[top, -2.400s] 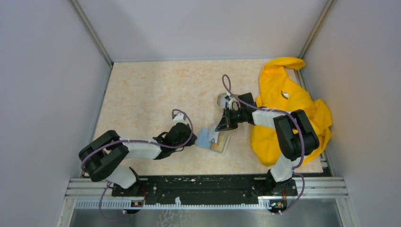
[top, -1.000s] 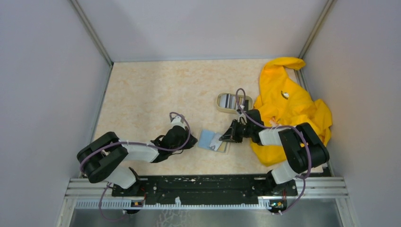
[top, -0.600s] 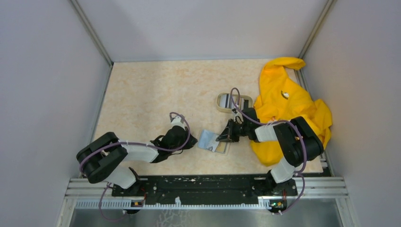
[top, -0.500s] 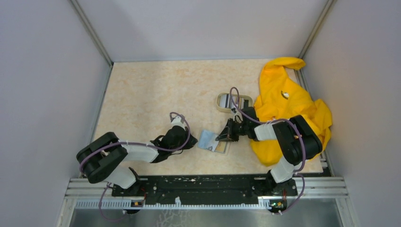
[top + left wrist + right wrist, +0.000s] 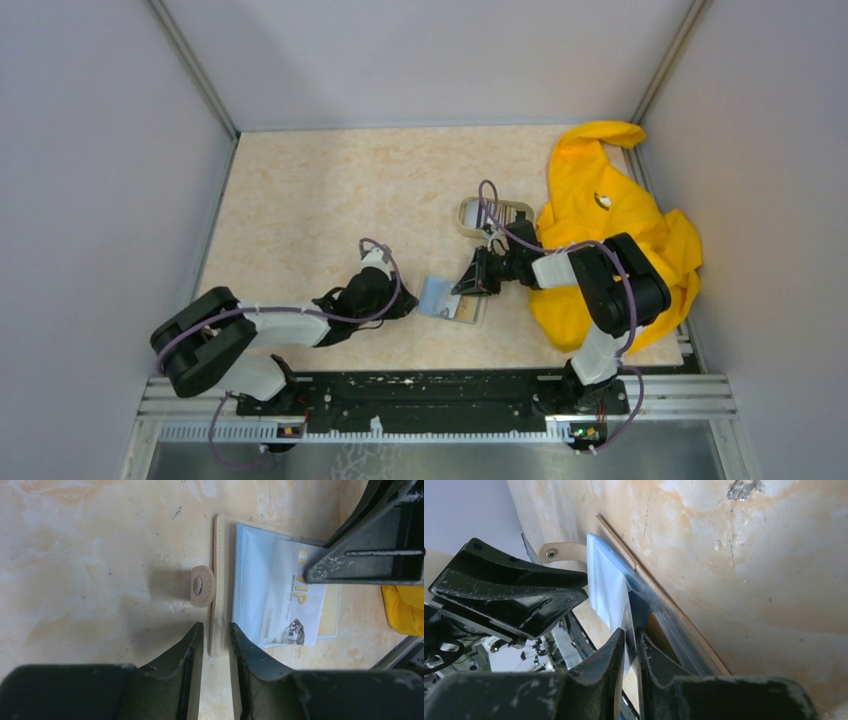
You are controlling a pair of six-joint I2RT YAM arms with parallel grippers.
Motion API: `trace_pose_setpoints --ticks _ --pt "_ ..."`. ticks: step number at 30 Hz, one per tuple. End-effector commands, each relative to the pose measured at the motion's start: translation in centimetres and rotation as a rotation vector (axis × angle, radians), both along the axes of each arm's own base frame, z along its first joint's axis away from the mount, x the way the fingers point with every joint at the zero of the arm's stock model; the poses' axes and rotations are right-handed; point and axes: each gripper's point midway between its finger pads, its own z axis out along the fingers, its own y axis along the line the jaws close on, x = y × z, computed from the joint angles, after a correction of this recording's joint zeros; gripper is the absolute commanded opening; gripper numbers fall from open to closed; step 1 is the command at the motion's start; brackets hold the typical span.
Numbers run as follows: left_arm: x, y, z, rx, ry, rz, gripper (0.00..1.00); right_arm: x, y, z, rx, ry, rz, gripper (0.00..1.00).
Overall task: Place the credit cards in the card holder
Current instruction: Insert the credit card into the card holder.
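Step in hand: sliding a card (image 5: 300, 600) into the open holder (image 5: 452, 299), which lies flat on the table (image 5: 300, 200), centre-near, between the two grippers. In the left wrist view the white printed card sits partly under the holder's clear blue sleeve; it looks mostly in, not fully seated, as far as I can judge.

Right gripper (image 5: 631, 645): jaws a narrow slit apart, the card's edge between them. Whether they pinch it or have let go, cannot tell. Left gripper (image 5: 216, 642): jaws slightly apart, straddling the holder's tan left edge just near the snap tab (image 5: 202, 585); touching or clamping, cannot tell.

Next move, my guess: push the card the rest of the way in while the left side pins the holder so it doesn't skid, then go for another card.

Around: dish (image 5: 492, 216) just far-right of the holder, striped stack of more cards (image 5: 487, 213) inside, partly hidden by the right arm's cable. Yellow cloth (image 5: 610, 230) on the right, under the right arm. Nothing blocks the holder; the cloth lies close beside the dish.
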Motion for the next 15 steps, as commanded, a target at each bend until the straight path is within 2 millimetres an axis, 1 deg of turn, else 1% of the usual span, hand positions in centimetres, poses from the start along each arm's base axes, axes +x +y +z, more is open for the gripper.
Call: trace_pose_setpoints --ticks 1,5,8,10,13,15 --pt "-1.6 1.1 0.3 0.047 -0.008 -0.069 0.37 0.6 0.8 0.4 0.006 -0.05 0.054 0.16" --pt "-2.1 0.3 3.2 -0.02 -0.081 -0.147 0.47 0.8 0.9 0.6 0.005 -0.057 0.071 0.17" --pt "-2.8 -1.3 5.4 -0.1 -0.123 -0.238 0.49 0.9 0.9 0.6 0.002 -0.06 0.076 0.18" --pt "-3.6 -2.5 6.6 -0.165 -0.13 -0.305 0.47 0.9 0.9 0.6 0.0 -0.06 0.077 0.18" --pt "-4.4 -4.3 7.8 -0.252 -0.109 -0.36 0.4 0.9 0.9 0.6 -0.002 -0.061 0.079 0.19" --pt "-4.6 -5.5 7.8 -0.256 -0.091 -0.379 0.36 0.9 0.9 0.5 -0.004 -0.057 0.079 0.19"
